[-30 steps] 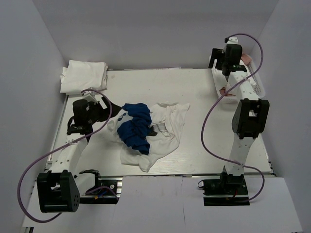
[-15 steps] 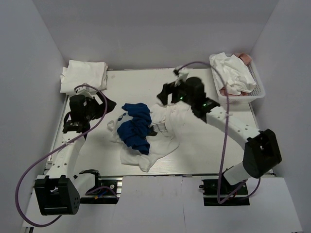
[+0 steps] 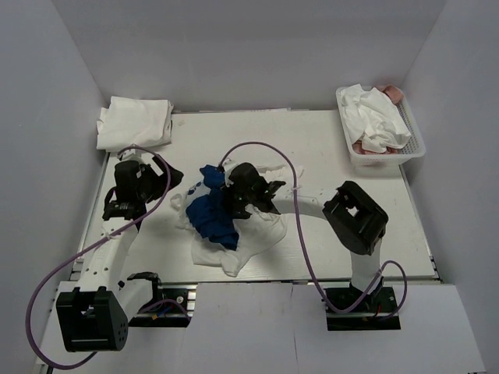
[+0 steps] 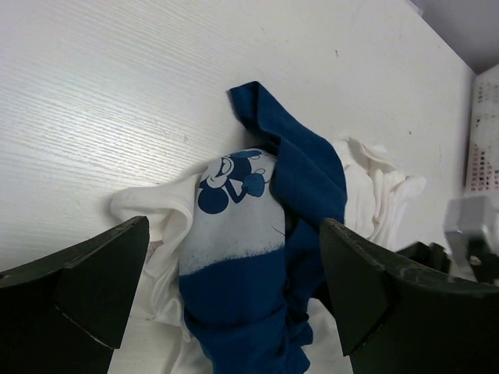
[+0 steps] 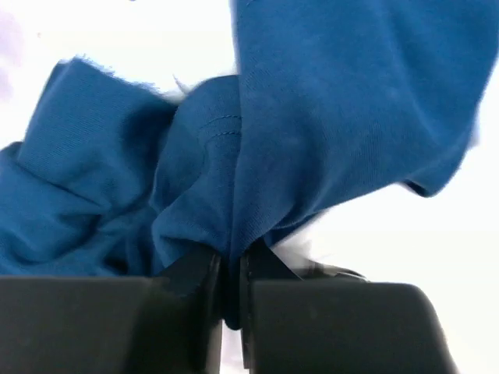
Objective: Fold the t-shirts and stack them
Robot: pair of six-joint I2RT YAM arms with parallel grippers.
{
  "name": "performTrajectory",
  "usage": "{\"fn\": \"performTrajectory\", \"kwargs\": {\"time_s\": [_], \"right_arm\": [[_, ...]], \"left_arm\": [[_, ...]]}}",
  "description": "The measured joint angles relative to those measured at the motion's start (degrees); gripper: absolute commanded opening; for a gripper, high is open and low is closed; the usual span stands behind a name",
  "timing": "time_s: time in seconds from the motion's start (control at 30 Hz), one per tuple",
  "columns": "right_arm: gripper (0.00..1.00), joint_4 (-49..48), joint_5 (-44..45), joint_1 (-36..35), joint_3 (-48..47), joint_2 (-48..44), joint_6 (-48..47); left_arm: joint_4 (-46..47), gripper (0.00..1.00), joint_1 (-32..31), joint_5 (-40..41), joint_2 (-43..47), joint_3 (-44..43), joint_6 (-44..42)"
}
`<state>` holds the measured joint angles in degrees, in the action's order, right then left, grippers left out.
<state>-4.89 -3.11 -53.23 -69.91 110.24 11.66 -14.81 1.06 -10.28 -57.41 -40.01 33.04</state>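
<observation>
A crumpled heap of t-shirts (image 3: 265, 230) lies mid-table, white cloth with a blue part (image 3: 212, 210) on top. In the left wrist view the blue part (image 4: 304, 187) runs beside a white panel with a blue mouse print (image 4: 234, 179). My right gripper (image 3: 236, 204) is down on the heap. In the right wrist view it (image 5: 234, 269) is shut on a fold of the blue fabric (image 5: 327, 101). My left gripper (image 4: 234, 234) hangs open over the heap's left side, its fingers (image 4: 93, 280) clear of the cloth. A folded white t-shirt (image 3: 134, 121) lies at the back left.
A white basket (image 3: 413, 148) at the back right holds more crumpled white clothes (image 3: 374, 113). White walls enclose the table on the left, back and right. Purple cables loop from both arms above the table.
My right arm has swung from the basket at the back right down to the heap in the middle and has shut on the blue fabric. My left gripper has hardly moved and is still open.
</observation>
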Motion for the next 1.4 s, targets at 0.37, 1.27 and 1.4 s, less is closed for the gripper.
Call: {"fn": "performTrajectory", "kwargs": {"time_s": [0.37,1.27,1.4], "right_arm": [[0.00,1.88,18.71,3.72,-2.58,-16.24,-1.86],[0.52,9.90,40.72,49.46,-41.75,-3.96,-13.79],[0.90,16.22,42.29,51.95,-41.68,1.22,-10.08]], "left_arm": [[0.35,1.00,0.00,3.89,3.48,2.16,2.51],[-1.79,1.00,0.00,6.45,-14.75,-2.10,2.40],[-1.97,0.95,-0.09,4.50,-20.28,-4.42,2.29]]}}
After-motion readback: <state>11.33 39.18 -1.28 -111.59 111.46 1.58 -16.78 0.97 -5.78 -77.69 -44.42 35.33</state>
